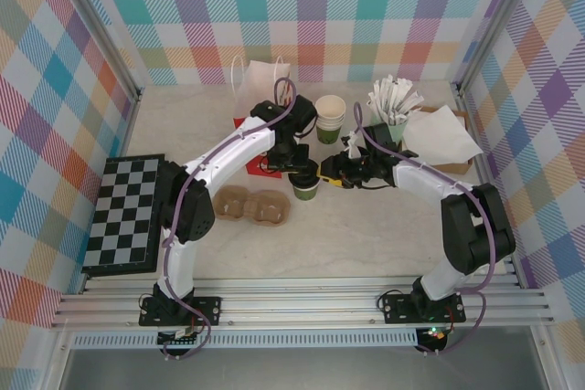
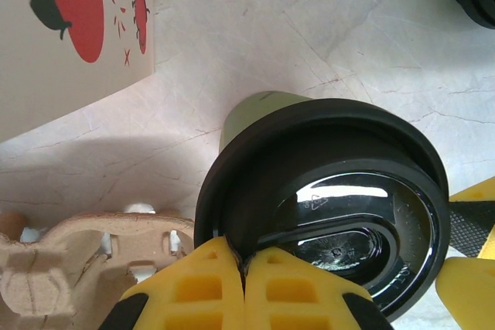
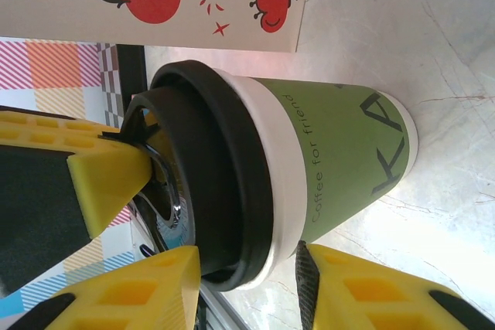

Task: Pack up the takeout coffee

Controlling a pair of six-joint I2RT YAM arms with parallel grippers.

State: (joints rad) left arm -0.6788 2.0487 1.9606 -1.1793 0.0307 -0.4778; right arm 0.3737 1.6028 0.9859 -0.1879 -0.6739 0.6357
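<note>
Top external puts the coffee (image 1: 306, 189) upright on the tabletop (image 1: 366, 235), mid-scene, just beside an empty pulp carrier (image 1: 252, 205) and close in front of the white and red bag (image 1: 260, 75). The black lid (image 2: 325, 199) is already on. I judge the packing proper hasn't begun, since the coffee sits in neither carrier nor bag. The left hand (image 2: 244, 262) has its fingers pressed together with nothing between them, tips resting on the lid's edge, probably pushing it down. The right hand (image 3: 247, 259) is part spread, one finger against the lid and the other against the cream band, and seems to pinch the coffee at its rim. How firm that hold is I cannot tell. The left wrist covers part of the lid from above, so whether the lid is fully seated stays unclear. A white panel with tomato prints (image 2: 69, 36) is cut off; whether it is a bag or a box I cannot say.
</note>
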